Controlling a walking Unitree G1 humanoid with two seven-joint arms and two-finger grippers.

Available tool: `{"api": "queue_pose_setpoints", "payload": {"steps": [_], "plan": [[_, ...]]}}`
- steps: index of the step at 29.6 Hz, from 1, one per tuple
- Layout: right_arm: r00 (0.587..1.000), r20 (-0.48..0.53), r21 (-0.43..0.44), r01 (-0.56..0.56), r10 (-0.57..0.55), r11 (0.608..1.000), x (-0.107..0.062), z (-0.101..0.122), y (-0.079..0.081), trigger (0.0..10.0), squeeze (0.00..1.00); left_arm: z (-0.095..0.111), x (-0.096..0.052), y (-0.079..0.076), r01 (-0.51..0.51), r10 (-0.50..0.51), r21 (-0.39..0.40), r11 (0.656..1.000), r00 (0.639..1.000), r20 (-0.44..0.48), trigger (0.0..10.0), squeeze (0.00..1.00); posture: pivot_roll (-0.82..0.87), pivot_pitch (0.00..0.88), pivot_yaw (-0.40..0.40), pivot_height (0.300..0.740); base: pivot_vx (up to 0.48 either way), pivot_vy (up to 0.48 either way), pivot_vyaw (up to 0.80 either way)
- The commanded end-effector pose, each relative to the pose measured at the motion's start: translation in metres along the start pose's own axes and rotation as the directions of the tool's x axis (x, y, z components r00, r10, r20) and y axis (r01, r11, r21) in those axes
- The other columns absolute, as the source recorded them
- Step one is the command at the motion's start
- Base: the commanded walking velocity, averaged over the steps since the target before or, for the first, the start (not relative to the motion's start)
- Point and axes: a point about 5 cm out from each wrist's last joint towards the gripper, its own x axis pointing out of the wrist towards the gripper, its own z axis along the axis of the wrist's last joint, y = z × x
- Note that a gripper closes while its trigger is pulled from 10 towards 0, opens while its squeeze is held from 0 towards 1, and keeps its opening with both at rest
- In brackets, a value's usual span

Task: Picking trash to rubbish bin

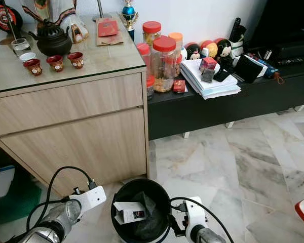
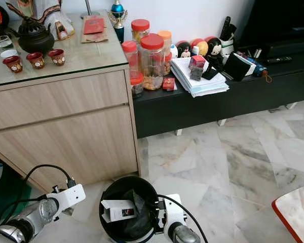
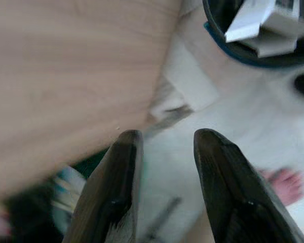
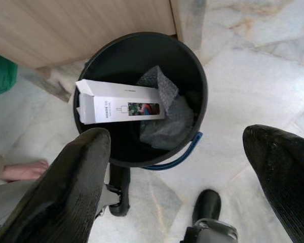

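Bin sits right below me on the marble floor, black and round, just beside the corner of the wooden cabinet. Inside it I see a white box lying across the mouth, its long axis running side to side, with the opened flap end resting on the bin's left rim and the printed end pointing toward the middle. Under the box is crumpled grey wrapping, partly covered, so I can't make out what it is.

My right gripper hangs over the bin's right edge, its fingers spread wide apart and holding nothing. My left gripper is left of the bin, near the cabinet front, with the fingers parted by a narrow gap and nothing between them; that wrist view is blurred, and the bin is cut off at its edge.

Beyond the bin, the cabinet top carries a dark teapot and small red cups. Right of the cabinet, a low black bench holds red-lidded jars and a paper stack.
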Motion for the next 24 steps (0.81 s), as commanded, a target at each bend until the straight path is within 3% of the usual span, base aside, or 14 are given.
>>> {"api": "queue_pose_setpoints", "payload": {"steps": [1, 2, 3, 5, 7, 8, 10, 17, 21, 23, 24], "plan": [[1.0, -0.014, 0.012, 0.011, -0.011, 1.0, 0.0, -0.004, 0.001, 10.0, 0.0, -0.017, -0.003, -0.011, -0.003, -0.007, -0.162, 0.987, 0.998, -0.059, 10.0, 0.0, -0.07, 0.078, 0.023, 0.74, 0.0, 0.0, 0.0], [1.0, -0.016, 0.014, 0.022, -0.021, 1.0, -0.001, -0.005, 0.0, 10.0, 0.0, -0.024, -0.005, -0.015, -0.039, 0.014, -0.344, 0.938, 0.997, -0.074, 10.0, 0.0, -0.07, 0.077, 0.023, 0.74, 0.0, 0.0, 0.0], [1.0, -0.016, 0.014, 0.022, -0.021, 1.0, -0.001, -0.005, 0.0, 10.0, 0.0, -0.024, -0.005, -0.015, -0.039, 0.014, -0.344, 0.938, 0.997, -0.074, 10.0, 0.0, -0.07, 0.077, 0.023, 0.74, 0.0, 0.0, 0.0], [0.999, -0.02, 0.018, 0.041, -0.041, 0.999, -0.002, -0.008, -0.003, 10.0, 0.0, -0.041, -0.01, -0.021, -0.129, 0.063, -0.633, 0.763, 0.99, -0.125, 10.0, 0.0, -0.07, 0.077, 0.023, 0.74, 0.0, 0.0, 0.0], [0.998, -0.023, 0.018, 0.054, -0.053, 0.998, -0.003, -0.009, -0.005, 10.0, 0.0, -0.054, -0.014, -0.024, -0.202, 0.095, -0.709, 0.676, 0.978, -0.188, 10.0, 0.0, -0.07, 0.077, 0.023, 0.74, 0.0, 0.0, 0.0], [0.998, -0.024, 0.023, 0.067, -0.066, 0.998, -0.004, -0.011, -0.007, 10.0, 0.0, -0.067, -0.019, -0.028, -0.256, 0.107, -0.754, 0.605, 0.964, -0.242, 10.0, 0.0, -0.06, 0.076, 0.023, 0.74, 0.0, 0.0, 0.0], [0.996, -0.025, 0.041, 0.086, -0.085, 0.995, -0.005, -0.013, -0.01, 10.0, 0.0, -0.081, -0.025, -0.037, -0.298, 0.105, -0.777, 0.554, 0.951, -0.29, 10.0, 0.0, -0.06, 0.076, 0.023, 0.74, 0.0, 0.0, 0.0], [0.99, -0.015, 0.069, 0.138, -0.137, 0.988, -0.007, -0.012, -0.018, 10.0, 0.0, -0.094, -0.034, -0.05, -0.326, 0.129, -0.83, 0.453, 0.945, -0.301, 10.0, 0.0, -0.06, 0.065, 0.02, 0.74, 0.0, 0.0, 0.0], [0.986, -0.008, 0.071, 0.167, -0.167, 0.983, -0.008, -0.009, -0.024, 10.0, 0.0, -0.091, -0.033, -0.051, -0.318, 0.131, -0.836, 0.447, 0.948, -0.291, 10.0, 0.0, -0.06, 0.049, 0.02, 0.74, 0.0, 0.0, 0.0], [0.97, 0.003, 0.089, 0.243, -0.245, 0.966, -0.011, -0.003, -0.043, 10.0, 0.0, -0.082, -0.029, -0.049, -0.288, 0.133, -0.841, 0.458, 0.957, -0.256, 10.0, 0.0, -0.06, 0.045, 0.019, 0.74, 0.0, 0.0, 0.0], [0.97, 0.003, 0.089, 0.243, -0.245, 0.966, -0.011, -0.003, -0.043, 10.0, 0.0, -0.082, -0.029, -0.049, -0.288, 0.133, -0.841, 0.458, 0.957, -0.256, 10.0, 0.0, -0.06, 0.045, 0.019, 0.74, 0.0, 0.0, 0.0]]}}
